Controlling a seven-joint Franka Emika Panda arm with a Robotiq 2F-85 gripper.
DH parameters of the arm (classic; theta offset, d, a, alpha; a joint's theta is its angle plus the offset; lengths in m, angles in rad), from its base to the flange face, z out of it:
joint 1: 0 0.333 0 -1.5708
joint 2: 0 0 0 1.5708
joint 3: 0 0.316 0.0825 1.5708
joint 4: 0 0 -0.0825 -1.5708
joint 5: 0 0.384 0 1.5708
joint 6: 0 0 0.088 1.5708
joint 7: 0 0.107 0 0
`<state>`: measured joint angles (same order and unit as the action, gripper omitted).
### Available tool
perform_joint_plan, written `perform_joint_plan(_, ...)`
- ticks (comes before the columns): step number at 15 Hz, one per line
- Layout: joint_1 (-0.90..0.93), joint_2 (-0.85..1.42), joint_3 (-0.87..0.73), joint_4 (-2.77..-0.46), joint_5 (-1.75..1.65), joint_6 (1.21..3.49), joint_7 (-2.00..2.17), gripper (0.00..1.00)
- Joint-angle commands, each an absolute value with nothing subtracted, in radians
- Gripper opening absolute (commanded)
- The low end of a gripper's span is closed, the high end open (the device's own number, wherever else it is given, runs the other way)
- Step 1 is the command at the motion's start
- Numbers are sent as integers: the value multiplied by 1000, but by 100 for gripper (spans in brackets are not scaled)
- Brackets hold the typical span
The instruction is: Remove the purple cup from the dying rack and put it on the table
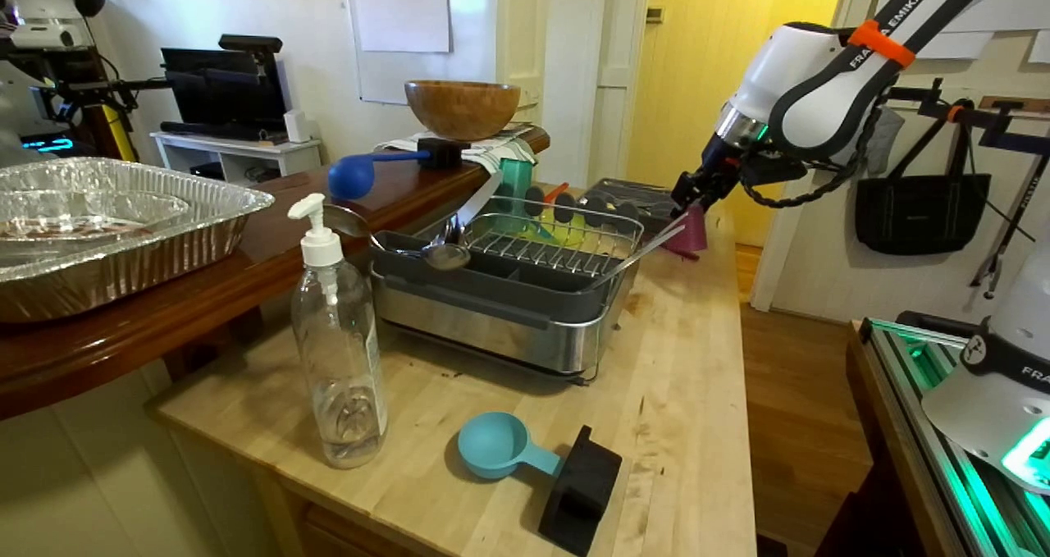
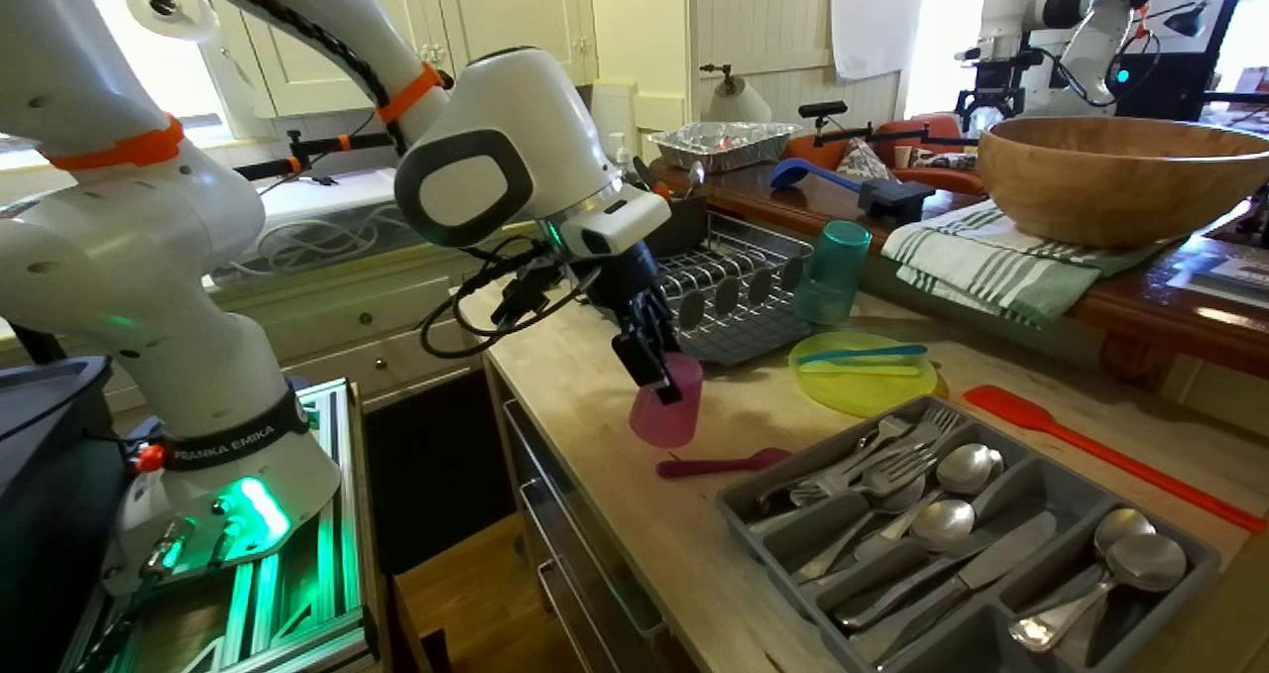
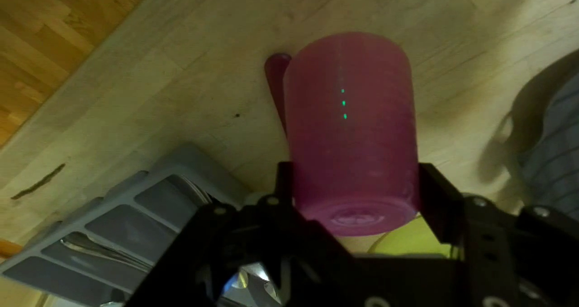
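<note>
"The pincer is nearest us in the wrist view. Gripping?"

"Yes, clamped on the cup: base towards us, long axis running away from the pincer, wider end tilted down."

"Off the rack, then?"

"Apart from it, over the bench; touching, we can't tell. We'd probably lower next."

"Our count?"

"One cup, one tumbler, one purple spoon, one rack, one tray."

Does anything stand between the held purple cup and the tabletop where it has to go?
Possibly a purple spoon: it lies on the tabletop close to the purple cup, which hides part of it in the wrist view. Nothing else visible is in the way. Whether cup and tabletop touch is unclear.
</note>
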<state>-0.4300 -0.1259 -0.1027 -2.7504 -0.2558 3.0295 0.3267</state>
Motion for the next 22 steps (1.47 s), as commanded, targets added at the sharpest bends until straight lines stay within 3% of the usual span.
perform_joint_plan(1, -520, -80, -52, -2750, -399, 3094, 474, 43)
perform_joint_plan(6, -566, -77, -15, -2750, -521, 3090, 623, 43)
perform_joint_plan(7, -570, -79, -9, -2750, -540, 3087, 648, 64)
perform_joint_plan(8, -575, -81, -1, -2750, -559, 3082, 674, 92)
perform_joint_plan(10, -582, -84, 12, -2748, -590, 3077, 720, 97)
perform_joint_plan(15, -584, -85, 28, -2742, -631, 3070, 794, 100)
perform_joint_plan(22, -533, -41, -19, -2692, -433, 3030, 700, 100)
